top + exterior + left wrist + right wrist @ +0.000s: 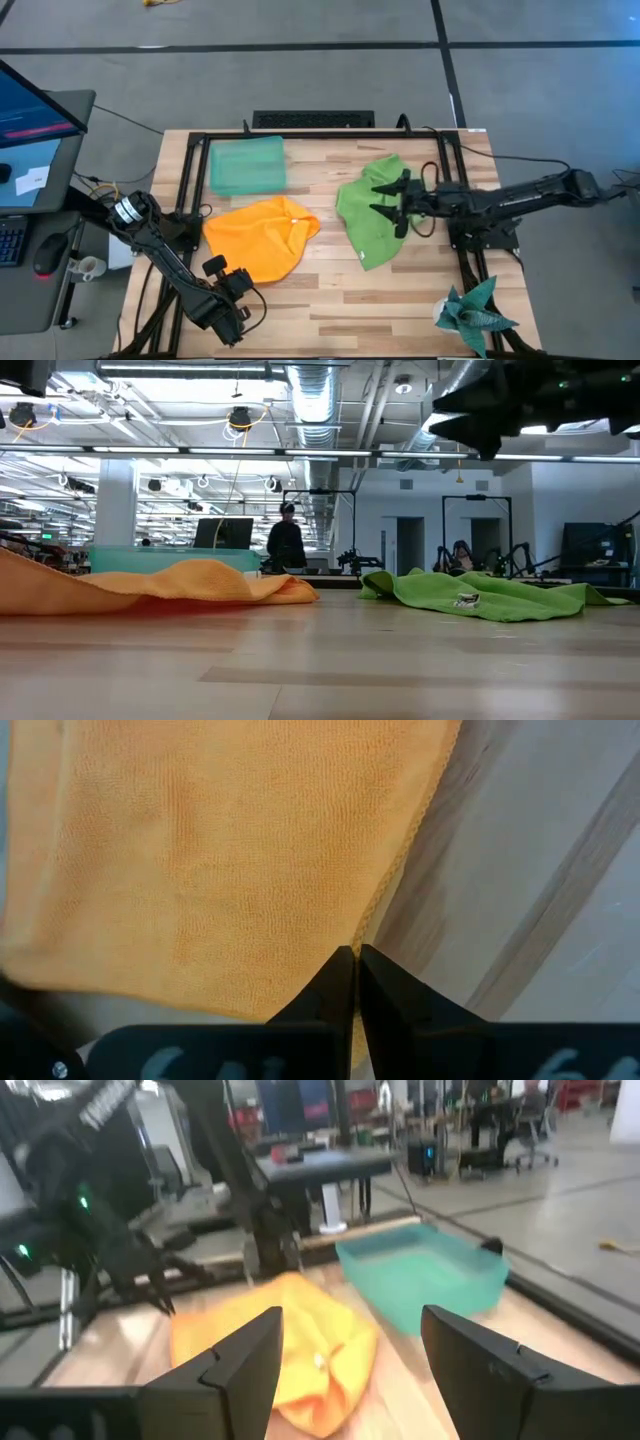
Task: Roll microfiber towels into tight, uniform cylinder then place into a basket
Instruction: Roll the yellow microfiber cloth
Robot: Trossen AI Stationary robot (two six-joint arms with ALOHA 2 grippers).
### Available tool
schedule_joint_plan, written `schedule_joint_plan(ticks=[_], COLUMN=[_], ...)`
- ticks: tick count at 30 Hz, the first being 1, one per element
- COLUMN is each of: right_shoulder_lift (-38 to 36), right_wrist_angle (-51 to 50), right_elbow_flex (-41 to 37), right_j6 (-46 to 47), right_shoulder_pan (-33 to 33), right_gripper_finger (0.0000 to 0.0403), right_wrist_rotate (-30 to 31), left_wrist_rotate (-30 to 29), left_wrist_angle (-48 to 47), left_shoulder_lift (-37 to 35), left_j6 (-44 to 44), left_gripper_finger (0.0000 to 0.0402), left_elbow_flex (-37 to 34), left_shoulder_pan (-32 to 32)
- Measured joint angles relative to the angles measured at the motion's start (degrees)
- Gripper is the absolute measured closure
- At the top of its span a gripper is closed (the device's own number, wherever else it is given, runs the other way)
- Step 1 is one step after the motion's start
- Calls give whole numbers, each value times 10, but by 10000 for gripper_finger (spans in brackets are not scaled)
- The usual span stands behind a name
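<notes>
1. On tabletop [330,300]: orange towel [258,240] crumpled left of centre, green towel [372,215] crumpled right of centre, well apart; neither rolled.
2. Basket [246,164] at far left of tabletop, holding no towel. Task barely begun by the look of it; both rolls and both placements left.
3. Left gripper [238,287] near front edge, just beside orange towel; left wrist view shows fingers [335,982] pressed together, gripping nothing, tips at the hem.
4. Right gripper [385,197] over green towel; right wrist view shows fingers [240,1365] spread wide, holding nothing.
5. Only low view shows right gripper raised clear of the cloth; only high view shows teal spiky star [474,312] at front right corner.
</notes>
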Motion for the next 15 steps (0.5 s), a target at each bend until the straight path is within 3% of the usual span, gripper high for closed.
schedule_joint_plan(ticks=[4,15], right_shoulder_lift=[49,191], right_wrist_angle=[0,0], right_elbow_flex=[21,89], right_j6=[-2,-120], right_shoulder_pan=[7,42], right_gripper_finger=[143,143], right_wrist_rotate=[0,0], left_wrist_rotate=[-1,-2], left_wrist_angle=[1,5], left_shoulder_lift=[0,0], left_j6=[0,1], left_gripper_finger=[397,397], left_elbow_flex=[0,0], left_shoulder_pan=[0,0])
